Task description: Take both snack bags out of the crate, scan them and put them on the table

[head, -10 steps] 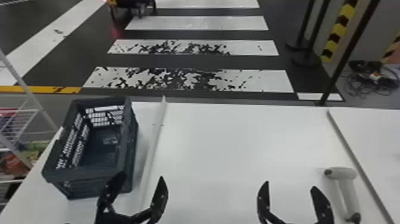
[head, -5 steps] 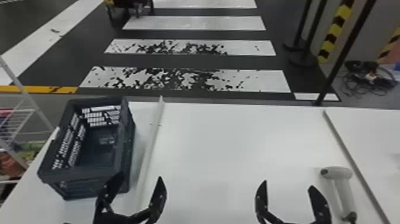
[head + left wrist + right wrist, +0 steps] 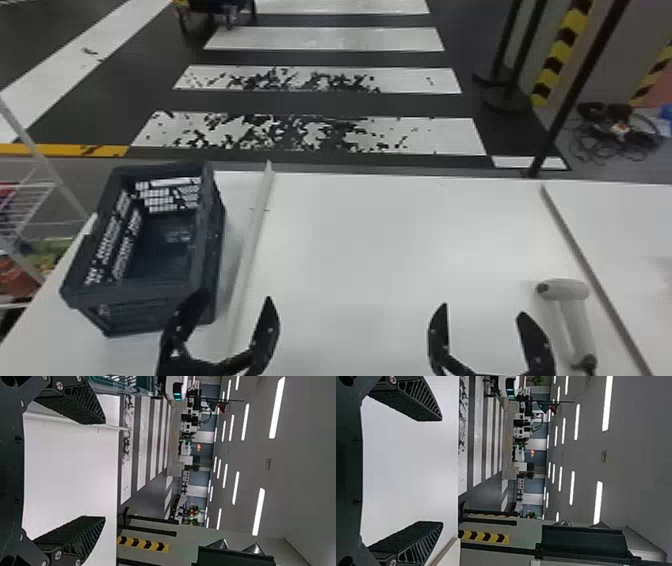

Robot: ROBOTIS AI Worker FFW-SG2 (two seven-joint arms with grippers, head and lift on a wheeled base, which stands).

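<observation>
Barely shifted: left claw (image 3: pixel 235 300), right claw (image 3: pixel 483 310), one crate (image 3: pixel 135 296), one scanner (image 3: pixel 566 289).

Your head view looks forward and down from above the table (image 3: pixel 400 240); your two wrist views, sideways and closer to it, face out across the room. All share the floor stripes (image 3: pixel 325 39); both wrists catch ceiling lights (image 3: pixel 258 511).

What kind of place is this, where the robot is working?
Probably an indoor hall for robot demonstrations or tests, with a mock checkout: a scanner and a crate are on the table, and crosswalk stripes mark the floor.
</observation>
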